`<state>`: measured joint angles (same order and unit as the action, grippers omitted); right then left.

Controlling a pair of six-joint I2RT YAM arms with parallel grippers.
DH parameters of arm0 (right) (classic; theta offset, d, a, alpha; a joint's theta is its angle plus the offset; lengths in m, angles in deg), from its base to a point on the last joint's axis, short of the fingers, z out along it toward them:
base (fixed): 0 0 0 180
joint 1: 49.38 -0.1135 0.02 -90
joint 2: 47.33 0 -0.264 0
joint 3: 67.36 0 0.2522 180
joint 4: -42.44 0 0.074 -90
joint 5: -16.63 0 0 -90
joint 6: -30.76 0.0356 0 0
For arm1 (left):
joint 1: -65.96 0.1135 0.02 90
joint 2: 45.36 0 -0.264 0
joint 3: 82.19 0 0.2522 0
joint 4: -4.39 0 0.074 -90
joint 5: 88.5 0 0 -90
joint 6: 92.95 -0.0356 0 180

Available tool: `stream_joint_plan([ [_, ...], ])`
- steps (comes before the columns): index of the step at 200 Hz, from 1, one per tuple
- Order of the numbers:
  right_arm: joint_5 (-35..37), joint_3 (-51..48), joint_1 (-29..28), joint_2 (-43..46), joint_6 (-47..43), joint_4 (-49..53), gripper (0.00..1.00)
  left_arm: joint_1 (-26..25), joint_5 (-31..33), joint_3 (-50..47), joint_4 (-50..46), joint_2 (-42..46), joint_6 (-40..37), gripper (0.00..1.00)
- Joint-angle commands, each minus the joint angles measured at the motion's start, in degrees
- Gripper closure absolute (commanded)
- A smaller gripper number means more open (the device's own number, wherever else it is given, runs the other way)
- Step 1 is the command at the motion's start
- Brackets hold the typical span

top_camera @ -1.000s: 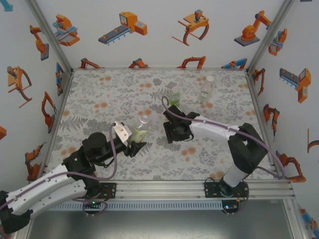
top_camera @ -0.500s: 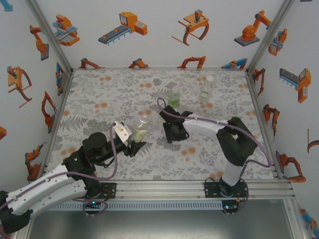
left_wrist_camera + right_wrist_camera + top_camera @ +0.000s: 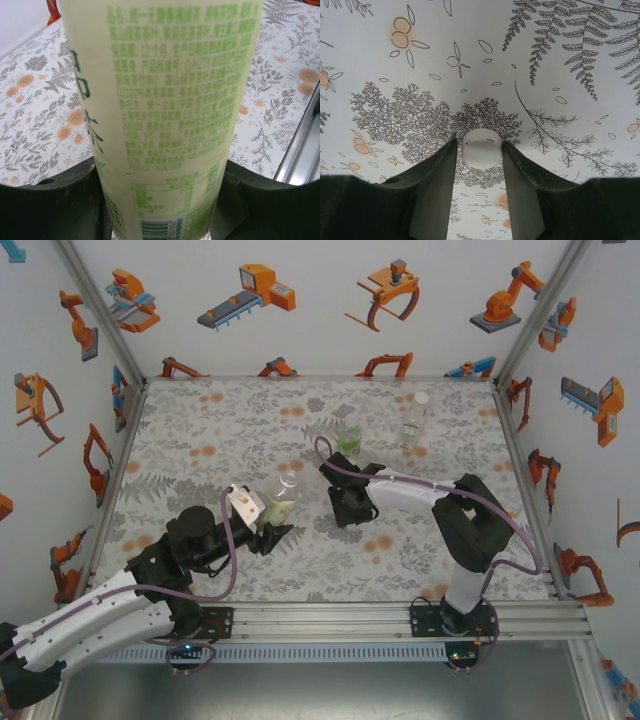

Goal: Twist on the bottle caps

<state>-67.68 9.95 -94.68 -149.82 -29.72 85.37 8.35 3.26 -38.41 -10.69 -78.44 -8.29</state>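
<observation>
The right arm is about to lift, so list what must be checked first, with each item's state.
1. White cap sits between the right tool fingers: ok, both fingers are closing on its sides.
2. Cap is off the mat: not ok, it rests on the mat.
3. Yellowish bottle is gripped by the left tool: ok, there is a finger on each side.
4. Bottle's neck is uncapped and ready: ok in the top view.
5. Bottle is held upright: ok, its neck points up.
</observation>
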Motion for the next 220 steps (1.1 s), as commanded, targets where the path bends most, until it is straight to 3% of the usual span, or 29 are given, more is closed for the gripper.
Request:
stream_joint_plan([
  [1,1.5,1.0,0.1,-1.3,-0.1,-0.3,0.59,0.4,0.5,-0.4,1.0,0.3,0.1,0.58],
  [123,1.2,1.3,0.1,0.1,-0.2,0.0,0.66,0.4,0.3,-0.3,0.9,0.4,0.1,0.58],
  [171,1.0,0.0,0.1,8.1,-2.0,-0.6,0.73,0.4,0.5,0.4,-2.1,0.5,-1.7,0.59],
  [220,-5.7,-1.3,0.2,21.3,-11.6,-2.3,0.84,0.4,-1.9,5.9,-14.9,-1.6,-6.6,0.69],
])
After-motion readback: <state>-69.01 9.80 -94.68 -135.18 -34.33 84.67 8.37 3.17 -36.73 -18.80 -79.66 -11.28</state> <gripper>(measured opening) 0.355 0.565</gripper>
